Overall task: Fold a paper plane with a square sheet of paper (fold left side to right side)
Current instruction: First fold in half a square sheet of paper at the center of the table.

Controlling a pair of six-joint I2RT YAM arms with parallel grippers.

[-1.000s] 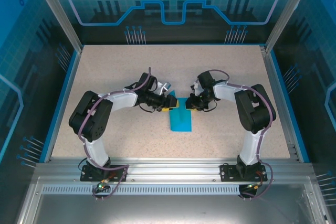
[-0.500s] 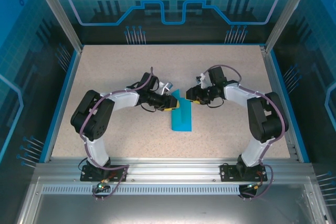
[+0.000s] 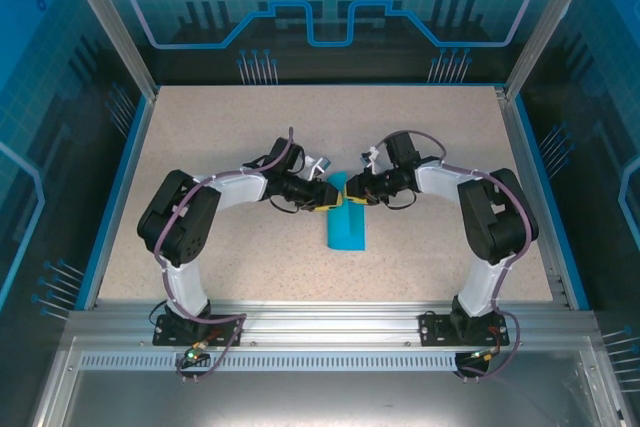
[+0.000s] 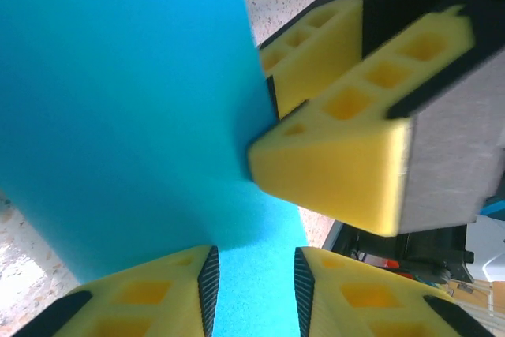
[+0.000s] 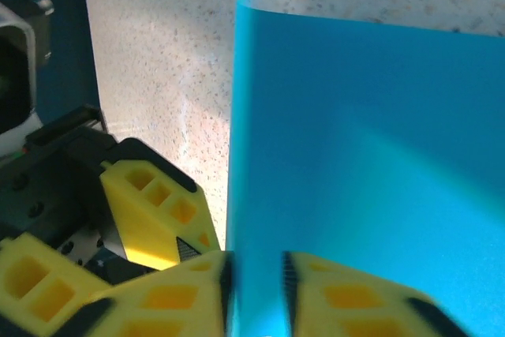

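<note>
Gently does it: a limp sheet caught between two grippers

Evidently the square sheet of paper [image 3: 346,232] lies on the table [image 3: 220,137] beneath both grippers and reaches back from them toward the arm bases. The two grippers meet nose to nose over its far end. The right gripper [image 5: 256,267] has its jaws drawn nearly together, with the sheet's raised edge running down between them. It looks nipped there, and in the left wrist view the same two yellow fingers [image 4: 339,171] straddle that edge. The left gripper [image 4: 252,266] stands partly open, its pads [image 4: 158,297] apart. The blue surface lies just beyond its fingertips and is not clamped.

By my reading, this paper will handle as almost weightless, floppy and easy to crease in the wrong place. It bends rather than resists, so a hard pull could tear or crumple it, and smooth pads may slip on it. The best hold is a shallow one at an edge or corner. The other gripper should press the rest flat close beside the pinch, so the left side carries over to the right without dragging the whole piece.
</note>
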